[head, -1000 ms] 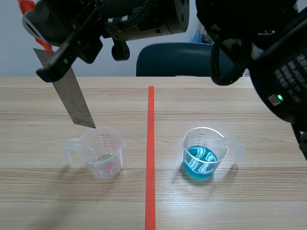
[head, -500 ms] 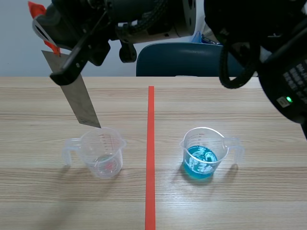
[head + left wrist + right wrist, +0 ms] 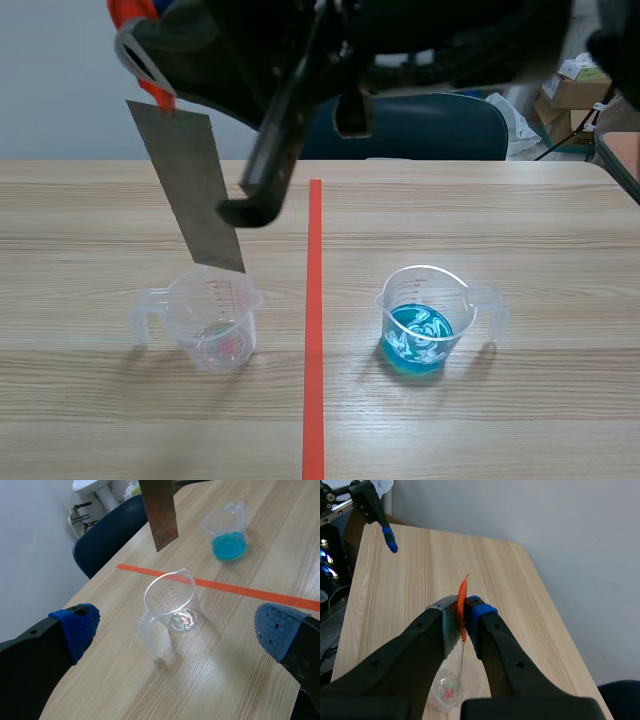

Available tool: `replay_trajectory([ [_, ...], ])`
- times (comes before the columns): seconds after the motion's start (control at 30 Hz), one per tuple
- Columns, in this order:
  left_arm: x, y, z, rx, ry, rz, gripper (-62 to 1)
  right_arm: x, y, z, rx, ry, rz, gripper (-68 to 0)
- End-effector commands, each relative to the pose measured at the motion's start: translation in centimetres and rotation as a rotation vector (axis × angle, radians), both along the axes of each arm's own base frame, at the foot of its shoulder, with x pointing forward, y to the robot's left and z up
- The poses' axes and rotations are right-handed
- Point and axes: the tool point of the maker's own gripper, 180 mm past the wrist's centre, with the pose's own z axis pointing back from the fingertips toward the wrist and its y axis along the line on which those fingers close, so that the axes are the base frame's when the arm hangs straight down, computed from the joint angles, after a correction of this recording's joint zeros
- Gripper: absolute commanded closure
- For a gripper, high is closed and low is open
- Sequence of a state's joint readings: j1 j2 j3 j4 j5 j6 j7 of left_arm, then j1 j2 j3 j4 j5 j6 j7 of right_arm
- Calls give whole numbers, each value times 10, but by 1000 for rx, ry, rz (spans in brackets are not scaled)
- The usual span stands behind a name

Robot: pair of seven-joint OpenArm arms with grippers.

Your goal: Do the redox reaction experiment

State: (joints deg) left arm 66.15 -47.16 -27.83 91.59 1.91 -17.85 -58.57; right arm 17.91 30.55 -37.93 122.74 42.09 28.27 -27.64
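Metal strip (image 3: pixel 190 190) shifted rightward, right arm (image 3: pixel 330 40) raised.

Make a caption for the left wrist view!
Open left gripper faces a clear plastic measuring cup beneath a grey metal strip.

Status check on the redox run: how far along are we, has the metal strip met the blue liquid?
Done: the right gripper is shut on the metal strip, clear of the table. In hand: the strip hangs by the clear cup, lower end above its rim; the left gripper is open. Left: the blue-liquid cup stands untouched, so the dip is not yet done.
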Motion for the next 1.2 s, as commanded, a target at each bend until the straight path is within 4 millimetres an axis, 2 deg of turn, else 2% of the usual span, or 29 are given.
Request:
replay_trajectory([
  [0.0,4,-3,4,4,-7,-37,-623,1,-9,4,15,-4,-21,-10],
  [0.2,22,-7,6,54,-8,-115,-623,-9,-35,2,-7,1,-64,-10],
  [0.4,45,-9,19,52,-51,-133,-623,-17,-58,-2,-30,27,-81,-10],
  [0.7,71,-14,17,98,-63,-115,-623,-11,-93,-10,-101,33,-147,-10],
  [0.87,84,-20,17,93,-76,-94,-623,-2,-110,-5,-127,12,-206,-10],
  [1.17,100,-29,11,104,-106,-44,-623,5,-132,-11,-170,0,-197,-10],
])
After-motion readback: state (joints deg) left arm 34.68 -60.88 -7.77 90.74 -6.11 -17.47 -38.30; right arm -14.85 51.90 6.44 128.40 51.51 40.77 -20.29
